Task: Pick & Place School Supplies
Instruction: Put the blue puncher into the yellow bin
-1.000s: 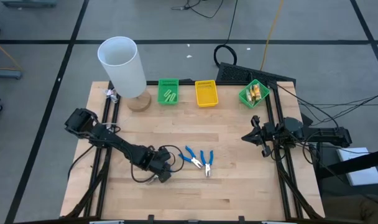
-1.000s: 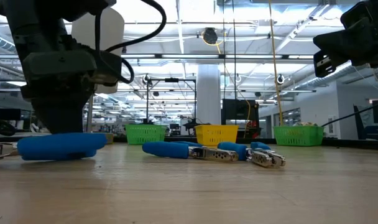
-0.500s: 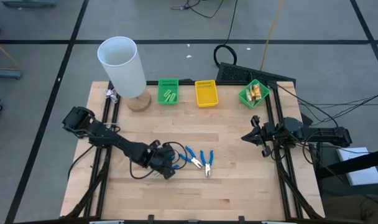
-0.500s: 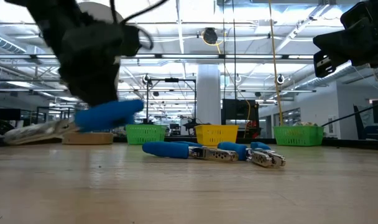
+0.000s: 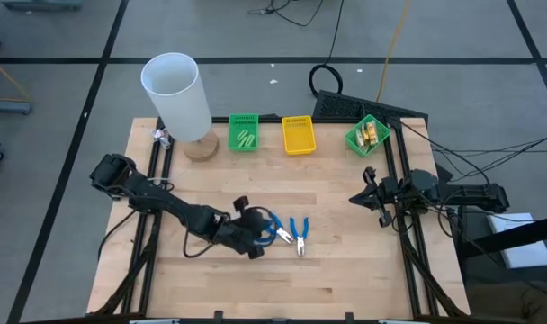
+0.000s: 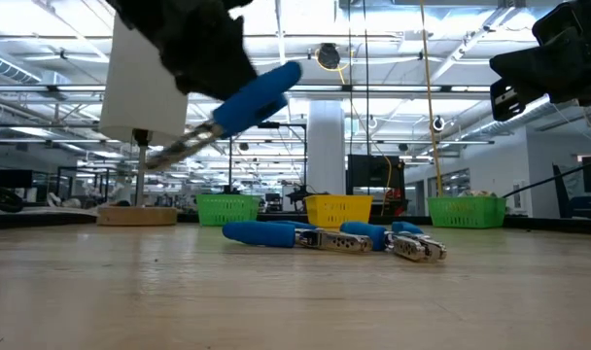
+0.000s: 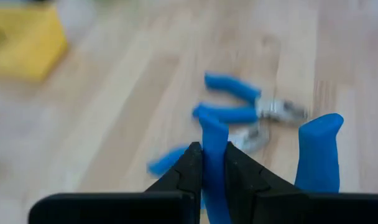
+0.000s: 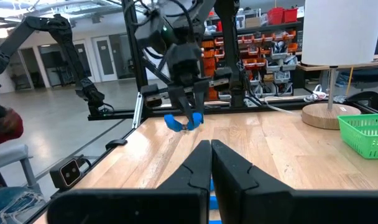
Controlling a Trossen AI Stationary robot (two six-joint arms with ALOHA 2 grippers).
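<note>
The left gripper point(image 5: 252, 236) is pinching one blue handle of a pair of blue-handled pliers point(image 6: 239, 105), its fingers point(image 7: 190, 167) pressed tight on either side of that handle while the second handle is standing free just beside them. In the low view the tool is hanging clear of the table point(image 5: 345, 279), tilted, with its metal nose pointing down and away from the gripper. Two more blue-handled tools point(image 5: 290, 230) are lying on the wood just beyond the gripper, close to the carried one. The green bin point(image 5: 244, 132), the yellow bin point(image 5: 298, 135) and the second green bin point(image 5: 367, 134) are sitting well beyond the gripper along the far edge, with the tall white cylinder point(image 5: 176, 94) off to one side of them. The right gripper point(image 5: 371, 196) is waiting with its fingers pressed together, well apart near the right edge. In my judgement the carry is only beginning: because the hold is on a single handle, the tool is liable to swing or pivot, so the lift should be raised enough to clear the neighbouring tools, moved steadily, and brought directly above the intended bin before release. Which bin is intended cannot be determined from these views.
</note>
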